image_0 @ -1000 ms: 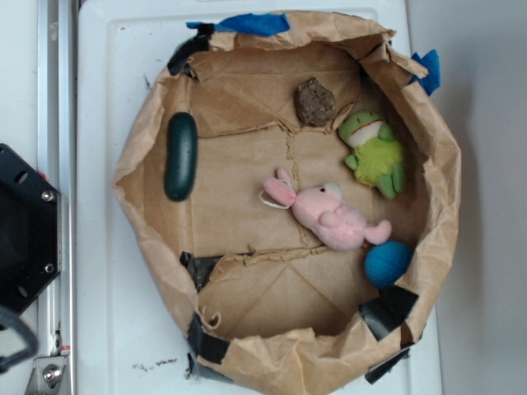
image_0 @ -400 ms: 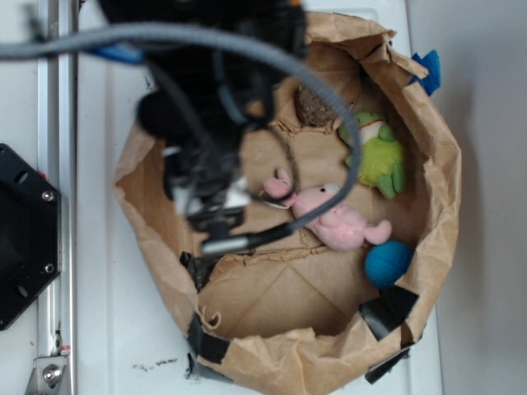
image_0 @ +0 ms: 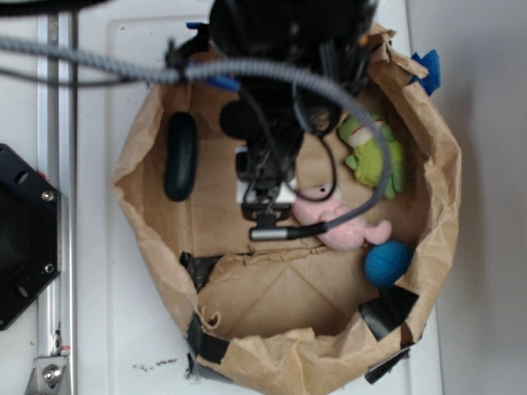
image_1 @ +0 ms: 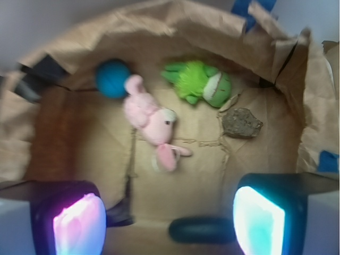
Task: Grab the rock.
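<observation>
The rock [image_1: 241, 122] is a rough brown-grey lump on the brown paper floor, seen in the wrist view right of centre, just below the green frog toy [image_1: 199, 82]. In the exterior view my arm covers it. My gripper [image_1: 169, 223] is open and empty, its lit pads [image_1: 79, 223] wide apart, held above the floor with the rock ahead and to the right. In the exterior view the gripper [image_0: 265, 197] hangs over the middle of the paper basin.
A crumpled paper basin [image_0: 144, 222] walls everything in. Inside are a dark green oblong object [image_0: 180, 156] at the left, a pink bunny [image_0: 342, 222], the green frog [image_0: 375, 152] and a blue ball [image_0: 387, 262]. A black base [image_0: 25, 230] sits at the left edge.
My arm has come in from the top left and moved right over the basin. It now covers the rock in the exterior view.
</observation>
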Available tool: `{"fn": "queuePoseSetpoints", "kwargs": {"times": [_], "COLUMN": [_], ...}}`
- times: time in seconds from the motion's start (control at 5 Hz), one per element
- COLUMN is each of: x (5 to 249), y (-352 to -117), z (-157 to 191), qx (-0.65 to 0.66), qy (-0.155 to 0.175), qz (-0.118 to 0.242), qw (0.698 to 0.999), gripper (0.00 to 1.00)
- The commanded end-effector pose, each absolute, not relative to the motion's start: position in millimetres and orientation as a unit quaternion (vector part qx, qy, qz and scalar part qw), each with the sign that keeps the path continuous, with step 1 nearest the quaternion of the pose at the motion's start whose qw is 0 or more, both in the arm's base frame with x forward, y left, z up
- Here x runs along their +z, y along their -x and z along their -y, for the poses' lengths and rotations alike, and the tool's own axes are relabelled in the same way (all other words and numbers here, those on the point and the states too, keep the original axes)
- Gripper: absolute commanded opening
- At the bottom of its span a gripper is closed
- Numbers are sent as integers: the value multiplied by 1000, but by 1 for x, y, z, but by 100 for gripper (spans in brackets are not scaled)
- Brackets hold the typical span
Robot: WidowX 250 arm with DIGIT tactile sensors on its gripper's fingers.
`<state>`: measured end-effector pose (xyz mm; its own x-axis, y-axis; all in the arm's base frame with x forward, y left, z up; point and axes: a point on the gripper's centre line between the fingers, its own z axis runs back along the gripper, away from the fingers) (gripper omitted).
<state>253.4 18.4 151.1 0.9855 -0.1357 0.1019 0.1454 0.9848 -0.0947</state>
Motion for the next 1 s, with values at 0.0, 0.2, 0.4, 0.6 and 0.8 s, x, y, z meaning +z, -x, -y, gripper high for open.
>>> {"fn": "queuePoseSetpoints", "kwargs": {"times": [0.0, 0.2, 0.4, 0.6, 0.8], "x": [125, 106, 99, 102, 102], "y": [-245, -248, -252, -257, -265], "z": [11, -15, -45, -65, -69], "qx": [-145, -102, -70, -49, -22], "qy": [5, 18, 18, 16, -6], "qz": [36, 20, 19, 32, 39], "qw": [989, 994, 997, 998, 999], "gripper": [100, 100, 100, 100, 100]}}
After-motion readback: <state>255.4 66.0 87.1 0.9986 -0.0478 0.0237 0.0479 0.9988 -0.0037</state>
